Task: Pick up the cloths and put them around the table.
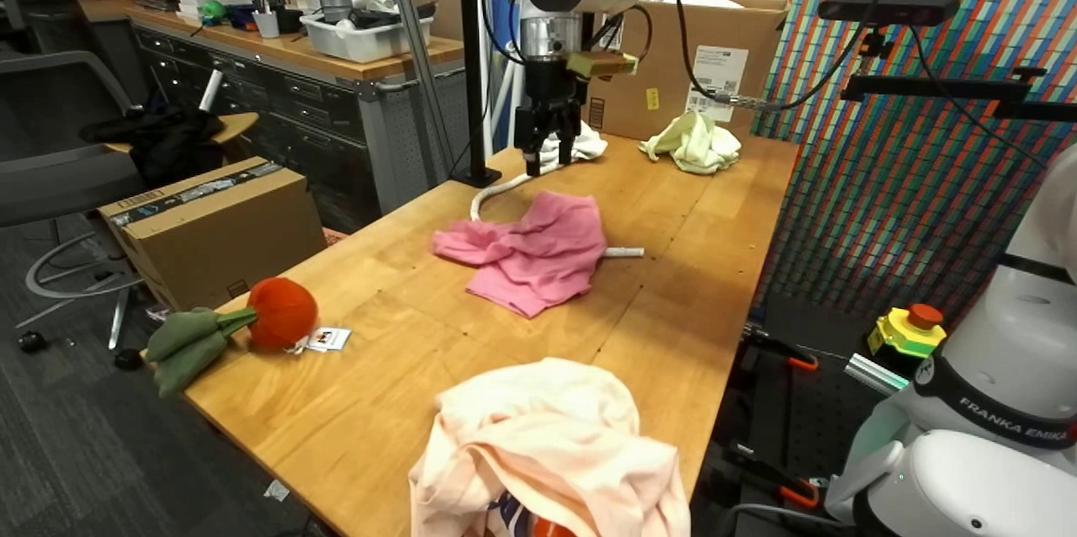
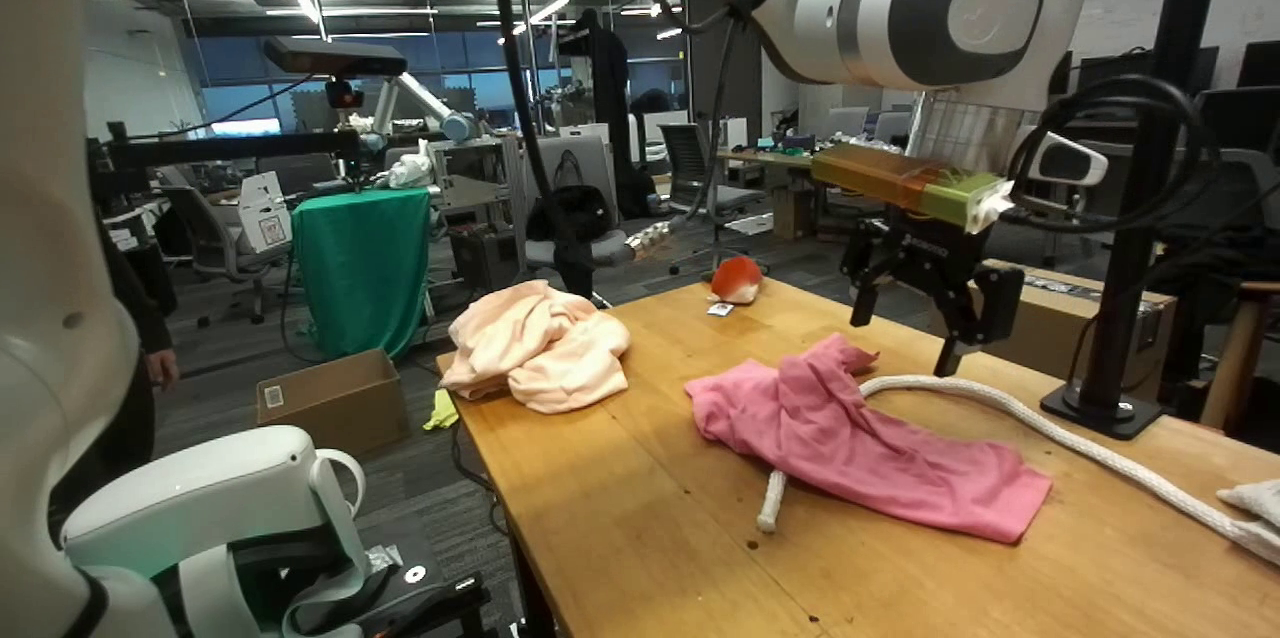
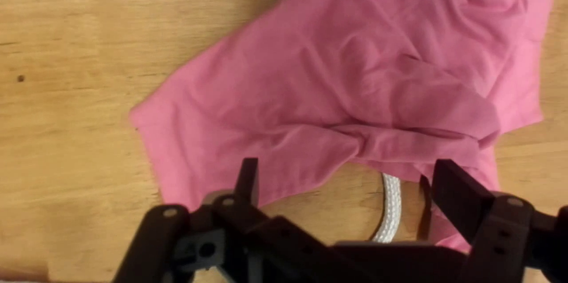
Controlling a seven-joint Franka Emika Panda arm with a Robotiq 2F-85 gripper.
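On the wooden table (image 1: 370, 402) lies the crumpled pink cloth (image 1: 547, 255), near the middle in both exterior views; it also fills much of the wrist view, pink cloth (image 3: 310, 88). My gripper (image 2: 903, 343) is above the table by the pink cloth, apart from it. In the wrist view the gripper (image 3: 346, 163) has its fingers wide apart with nothing between them. The peach cloth (image 1: 555, 444) is heaped at one end of the table. Toward the opposite end lie the yellow-green cloth (image 1: 694, 146) and the whitish cloth (image 1: 591, 143), the latter partly behind the gripper.
A thick white rope (image 2: 1060, 433) runs beneath the pink cloth. The red toy (image 1: 282, 314) with its green stem sits at a table corner. A large cardboard box (image 1: 656, 57) stands behind the yellow-green cloth. A black post (image 2: 1150, 218) rises from the table's edge near my arm.
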